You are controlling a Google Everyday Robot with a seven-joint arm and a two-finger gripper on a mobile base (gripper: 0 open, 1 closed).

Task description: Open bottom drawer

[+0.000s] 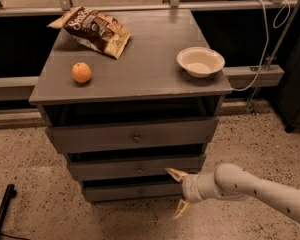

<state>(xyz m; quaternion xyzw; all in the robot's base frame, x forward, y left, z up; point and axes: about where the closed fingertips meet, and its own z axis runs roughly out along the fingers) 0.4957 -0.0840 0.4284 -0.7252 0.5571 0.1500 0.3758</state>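
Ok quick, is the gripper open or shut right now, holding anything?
Gripper: open, holding nothing, by the right end of the bottom drawer.

Gripper [179, 191], fingers spread, is placed at lower centre, just beside the right end of the bottom drawer [130, 191]. Floor [50, 204] before it is unobstructed; a black bar [2, 210] is seen lower left.

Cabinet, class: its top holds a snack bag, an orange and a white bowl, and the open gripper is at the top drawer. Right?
No. The camera view shows the open gripper low at the right end of the bottom drawer, not the top one. The rest stands.
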